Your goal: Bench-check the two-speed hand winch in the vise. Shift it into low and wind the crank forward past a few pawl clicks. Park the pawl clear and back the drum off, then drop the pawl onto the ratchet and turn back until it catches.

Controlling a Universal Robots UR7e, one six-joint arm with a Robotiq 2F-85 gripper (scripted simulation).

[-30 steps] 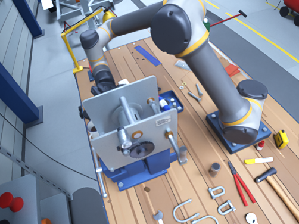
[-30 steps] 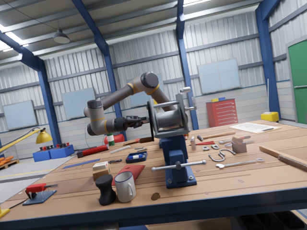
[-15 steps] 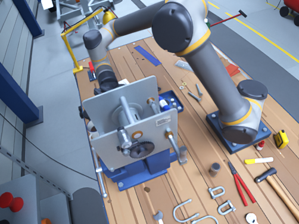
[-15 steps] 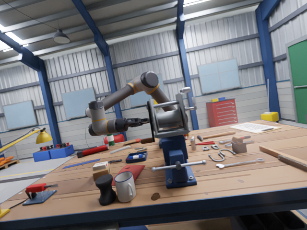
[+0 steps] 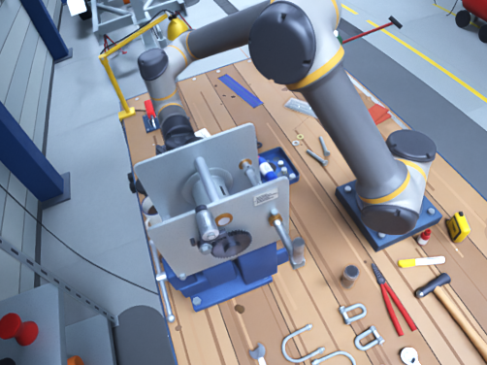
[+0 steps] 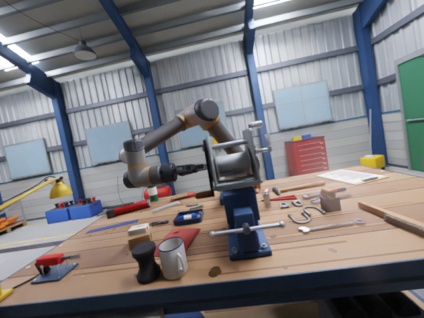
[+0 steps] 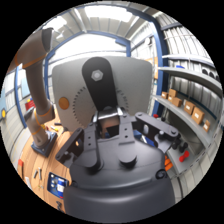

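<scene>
The hand winch (image 5: 213, 204) (image 6: 233, 164) sits clamped in a blue vise (image 6: 245, 222) at the front of the bench, its grey side plates upright and its drum between them. On its near plate a small pinion and gear (image 5: 232, 242) and a pawl lever (image 5: 206, 213) show. The black crank arm (image 7: 100, 80) hangs on the far plate over the large ratchet gear. My gripper (image 7: 108, 120) (image 6: 200, 167) is open at the crank handle (image 7: 106, 125) at the arm's lower end, with the fingers on either side of it.
The robot's base (image 5: 388, 213) is bolted to the bench right of the vise. A blue parts tray (image 5: 279, 167), bolts, pliers (image 5: 390, 298), a hammer (image 5: 451, 301), shackles and U-bolts lie around. A mug (image 6: 173, 258) and a black spool (image 6: 146, 262) stand near the front edge.
</scene>
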